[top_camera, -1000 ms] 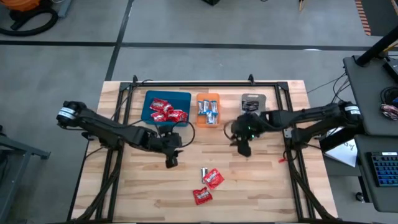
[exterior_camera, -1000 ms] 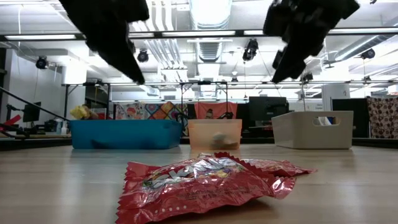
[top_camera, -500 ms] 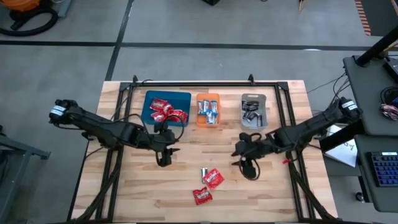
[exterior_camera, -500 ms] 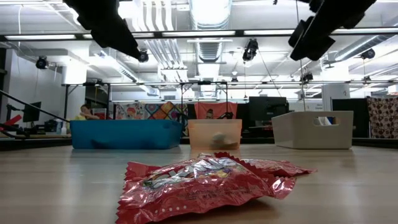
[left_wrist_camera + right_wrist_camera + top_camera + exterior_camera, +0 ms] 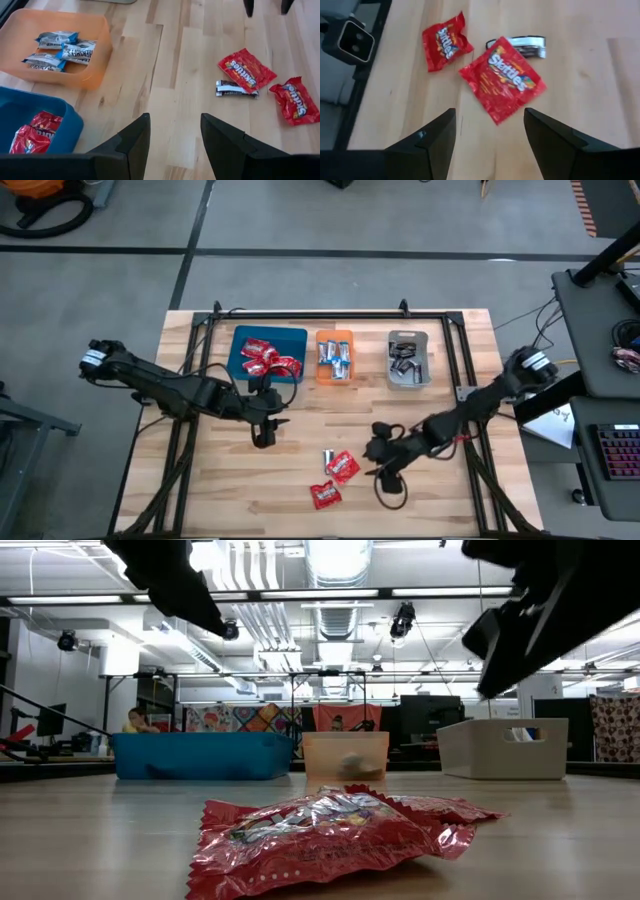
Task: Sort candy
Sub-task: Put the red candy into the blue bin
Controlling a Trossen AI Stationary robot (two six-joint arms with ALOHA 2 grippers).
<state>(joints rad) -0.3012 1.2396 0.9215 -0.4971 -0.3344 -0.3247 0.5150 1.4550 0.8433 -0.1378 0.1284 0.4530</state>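
Observation:
Three loose candies lie flat on the wood: a red one (image 5: pixel 345 467), a second red one (image 5: pixel 324 495) and a small dark one (image 5: pixel 327 458). The right wrist view shows them ahead of my open right gripper (image 5: pixel 490 135): the larger red candy (image 5: pixel 502 77), the smaller red one (image 5: pixel 446 40), the dark one (image 5: pixel 525 42). My right gripper (image 5: pixel 378 465) hovers just right of them. My left gripper (image 5: pixel 262 435) hangs open (image 5: pixel 172 145) above bare wood near the blue tray (image 5: pixel 267 352), touching nothing.
An orange tray (image 5: pixel 335 355) holds blue-and-white candies and a grey tray (image 5: pixel 408 360) holds dark ones, both along the far side beside the blue tray of red candies. A cable loop (image 5: pixel 392 492) hangs by the right gripper. One red candy (image 5: pixel 330 830) fills the low view's foreground.
My right gripper has travelled from beside the grey tray toward the table's near edge and slightly left, ending next to the loose candies. My left gripper rose a little and shifted slightly toward the far edge early on, then stayed still. The candies have not moved.

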